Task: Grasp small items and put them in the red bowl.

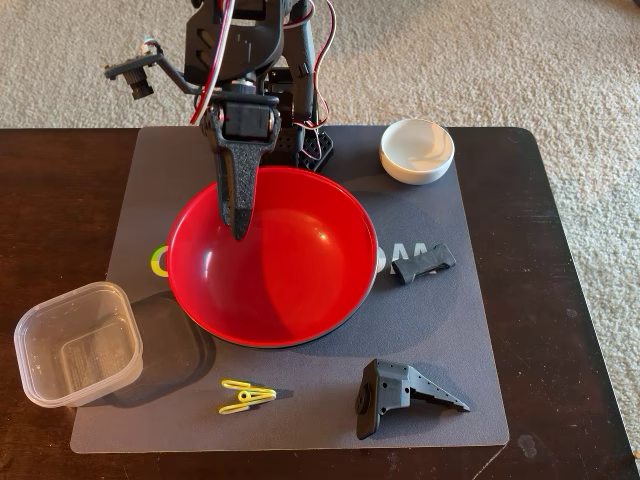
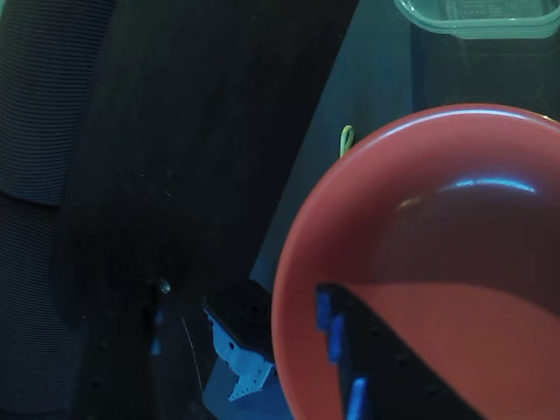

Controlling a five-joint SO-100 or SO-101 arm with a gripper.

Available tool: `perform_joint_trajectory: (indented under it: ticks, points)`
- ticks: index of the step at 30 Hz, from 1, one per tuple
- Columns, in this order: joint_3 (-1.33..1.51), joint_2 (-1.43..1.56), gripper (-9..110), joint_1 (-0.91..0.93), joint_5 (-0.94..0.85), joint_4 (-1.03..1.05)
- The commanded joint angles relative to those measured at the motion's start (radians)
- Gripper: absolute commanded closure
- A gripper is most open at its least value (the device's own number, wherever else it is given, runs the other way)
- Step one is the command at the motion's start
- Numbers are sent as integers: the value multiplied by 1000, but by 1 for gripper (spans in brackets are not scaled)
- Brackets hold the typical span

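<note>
The red bowl [image 1: 300, 280] sits mid-mat with nothing showing inside it. My gripper [image 1: 238, 230] hangs over the bowl's back left part, jaws apart, holding nothing. In the fixed view a yellow clip [image 1: 246, 396] lies in front of the bowl. A black angular bracket [image 1: 400, 395] lies front right and a short ribbed black piece [image 1: 423, 263] sits right of the bowl. A clear square tub [image 1: 78, 343] stands at left and a small white dish [image 1: 417, 150] at the back right. The wrist view shows the bowl [image 2: 455, 227], two dark fingers [image 2: 385, 367], the clip [image 2: 346, 138], the tub [image 2: 472, 17] and the bracket [image 2: 245, 337].
A grey mat [image 1: 450, 340] covers the middle of a dark wooden table [image 1: 560, 300]; beige carpet lies beyond the table edges. The arm's base [image 1: 300, 140] stands at the mat's back edge, behind the bowl. The tub overhangs the mat's left edge.
</note>
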Motion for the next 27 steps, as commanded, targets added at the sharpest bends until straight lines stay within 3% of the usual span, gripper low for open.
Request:
perform_joint_trajectory:
  ticks: [1, 27]
  points:
    - [-71, -120, 76, 54, 6, -5]
    - [-46, -44, 76, 58, 11, -8]
